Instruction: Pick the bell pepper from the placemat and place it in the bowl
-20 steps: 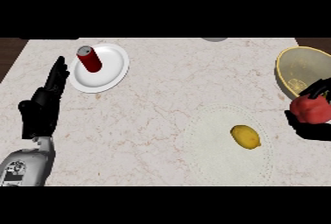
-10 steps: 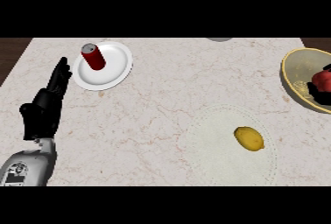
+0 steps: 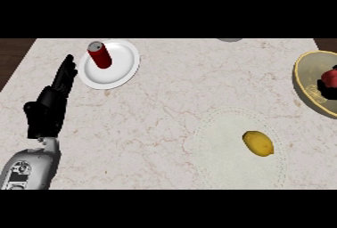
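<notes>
Left robot hand point(image 3: 51, 104) rested open at the left side of your counter point(image 3: 164, 102), fingers straight and pointing up the view. It was just beside a white plate point(image 3: 125, 69) that carried a red can point(image 3: 99, 54). Right of the middle lay the pale placemat point(image 3: 223, 164), with only a yellow lemon point(image 3: 258, 143) on it. At the far right the bell pepper point(image 3: 332, 75) was inside the bowl point(image 3: 306, 89), with a dark part of your right robot hand point(image 3: 326, 88) against it. So little of that hand showed that you could not tell whether it was gripping the pepper or open.

The step in hand looked like the release. You would have done well to let the pepper settle low in the bowl, then lift straight up past the rim rather than drag sideways. The bowl was cut off by the view's right edge, so room there was tight. The broad counter between plate and placemat gave you free space to withdraw.
</notes>
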{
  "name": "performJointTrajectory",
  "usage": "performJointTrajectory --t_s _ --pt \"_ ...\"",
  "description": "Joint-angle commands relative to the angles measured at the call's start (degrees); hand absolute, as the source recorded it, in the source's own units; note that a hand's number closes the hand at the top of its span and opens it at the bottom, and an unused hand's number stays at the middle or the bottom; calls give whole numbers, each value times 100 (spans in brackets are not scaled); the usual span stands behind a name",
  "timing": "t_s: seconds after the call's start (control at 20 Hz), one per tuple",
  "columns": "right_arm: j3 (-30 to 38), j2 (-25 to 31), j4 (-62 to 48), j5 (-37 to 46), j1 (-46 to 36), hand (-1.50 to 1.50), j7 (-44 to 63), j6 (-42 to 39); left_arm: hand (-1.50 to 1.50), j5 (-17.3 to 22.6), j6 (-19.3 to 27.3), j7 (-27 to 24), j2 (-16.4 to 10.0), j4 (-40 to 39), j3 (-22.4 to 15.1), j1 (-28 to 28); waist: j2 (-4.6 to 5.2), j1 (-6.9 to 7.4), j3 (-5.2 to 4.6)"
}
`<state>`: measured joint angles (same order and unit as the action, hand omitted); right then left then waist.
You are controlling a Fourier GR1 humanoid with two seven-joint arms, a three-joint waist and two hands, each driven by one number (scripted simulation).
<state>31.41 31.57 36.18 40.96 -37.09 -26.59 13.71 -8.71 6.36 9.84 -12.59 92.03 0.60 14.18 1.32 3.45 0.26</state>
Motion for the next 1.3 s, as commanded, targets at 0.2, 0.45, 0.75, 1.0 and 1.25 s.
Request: performJointTrajectory --t_s 0.2,0.45,0.75,1.0,1.25 --pt "284 451 -1615 -277 -604 -150 -477 -818 0 -91 63 -53 116 -182 -76 249 80 73 20" --pt "580 414 -1960 -632 -857 -150 -988 -1147 0 -147 71 55 112 -92 -112 275 78 132 29" --pt "1020 634 -2251 -1027 -897 -150 -1396 -1184 0 -20 19 -34 21 -273 107 340 74 68 21" --pt "1209 1493 -2551 -1259 -936 -150 -1201 -2438 0 -113 120 -223 173 -254 -6 48 23 -32 10" --pt "1444 1794 -2711 -1520 -468 -150 -1631 -3118 0 158 -172 -16 -125 -206 272 263 19 -77 21"
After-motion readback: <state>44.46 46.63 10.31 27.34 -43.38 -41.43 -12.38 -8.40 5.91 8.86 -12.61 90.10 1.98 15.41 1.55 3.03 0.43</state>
